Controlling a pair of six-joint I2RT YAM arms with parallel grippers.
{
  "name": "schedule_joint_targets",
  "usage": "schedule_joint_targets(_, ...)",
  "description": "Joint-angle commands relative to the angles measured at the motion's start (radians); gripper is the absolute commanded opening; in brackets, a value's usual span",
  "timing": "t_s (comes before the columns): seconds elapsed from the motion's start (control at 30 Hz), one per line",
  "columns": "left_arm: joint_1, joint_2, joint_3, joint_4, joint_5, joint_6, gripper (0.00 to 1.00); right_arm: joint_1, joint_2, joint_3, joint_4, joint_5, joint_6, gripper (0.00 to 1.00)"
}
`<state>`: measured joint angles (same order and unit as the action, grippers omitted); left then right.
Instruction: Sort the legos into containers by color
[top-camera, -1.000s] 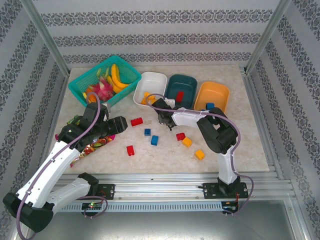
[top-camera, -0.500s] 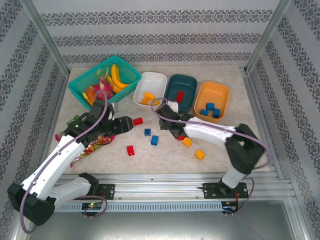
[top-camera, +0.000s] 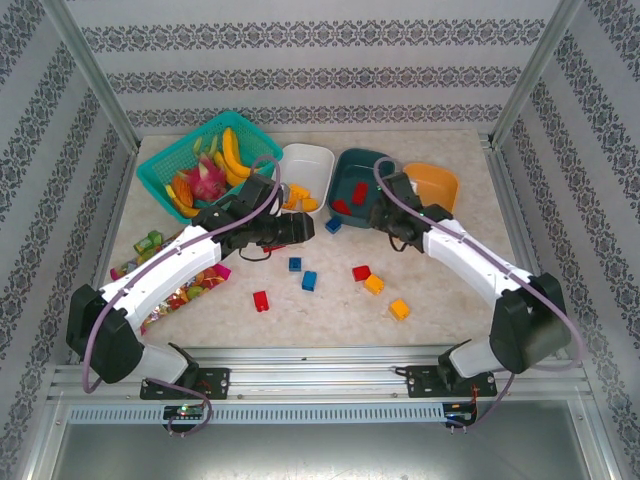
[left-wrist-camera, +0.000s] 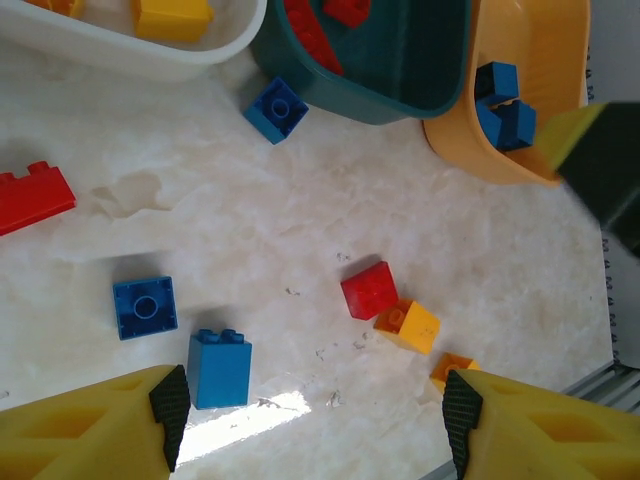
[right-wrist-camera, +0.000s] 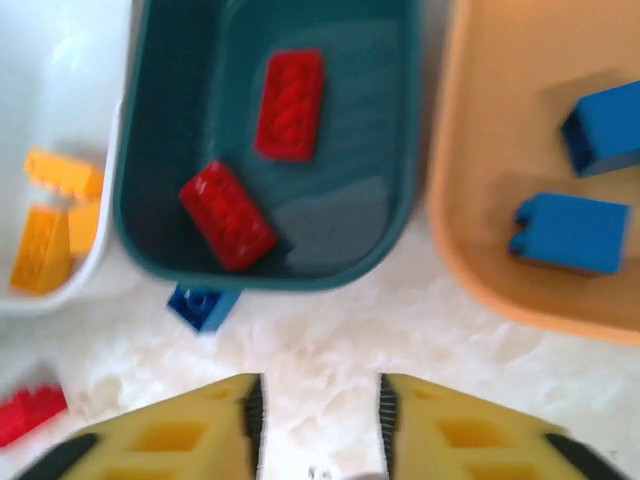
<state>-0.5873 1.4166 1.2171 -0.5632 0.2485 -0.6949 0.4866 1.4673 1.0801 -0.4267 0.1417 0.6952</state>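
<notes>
Jaws apart on R arm (top-camera: 462, 252), moved over teal tub (right-wrist-camera: 350, 130)

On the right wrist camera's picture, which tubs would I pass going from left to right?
white tub → dark teal tub → orange tub

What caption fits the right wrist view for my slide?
Open right tool hovers before the teal tub holding two red bricks; a blue brick lies outside its wall.
</notes>
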Motion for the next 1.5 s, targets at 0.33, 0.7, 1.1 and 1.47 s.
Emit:
schedule_joint_targets(0.33,0.002,-0.231,-0.116,-0.113,-0.113,-0.013,0.71,0.179,0.422,0.203,0.072,0.080,0.190,0.90)
schedule_joint_targets(0.7,0.025,-0.363,-0.153,-0.205,-0.131,-0.002,0.72,0.180,0.599,0.328,0.004,0.217,0.212,0.82)
schedule_joint_targets(1.1,0.028,-0.389,-0.153,-0.251,-0.123,0.007,0.72,0.166,0.690,0.378,0.082,0.201,0.138,0.70)
schedule_joint_targets(1.47,0.028,-0.392,-0.168,-0.242,-0.113,-0.006,0.72,0.150,0.706,0.376,0.105,0.158,0.103,0.37)
